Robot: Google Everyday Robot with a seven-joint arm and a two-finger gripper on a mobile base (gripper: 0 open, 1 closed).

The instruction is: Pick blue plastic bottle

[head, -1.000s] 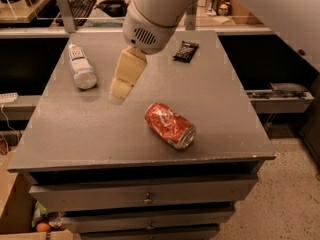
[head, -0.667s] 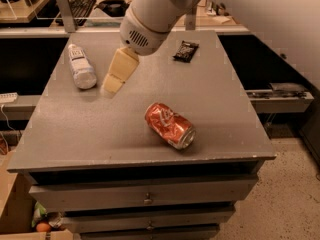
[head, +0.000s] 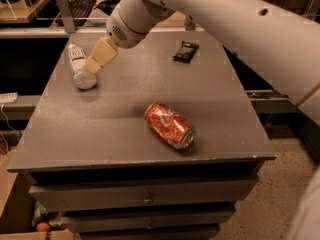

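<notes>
The blue plastic bottle (head: 80,65) lies on its side at the far left of the grey cabinet top (head: 120,119), clear with a white label and whitish cap. My gripper (head: 98,58) hangs from the white arm, its cream fingers (head: 101,53) pointing down-left, and its tip overlaps the bottle's near end in the view. I cannot tell whether it touches the bottle.
A dented red soda can (head: 169,125) lies on its side near the front middle. A small black snack packet (head: 185,51) lies at the back right. Drawers sit below the top. A desk with a keyboard (head: 77,7) stands behind.
The gripper has moved left and a little farther back, from the middle of the top to the bottle's near end. The bottle, can and packet have not moved.
</notes>
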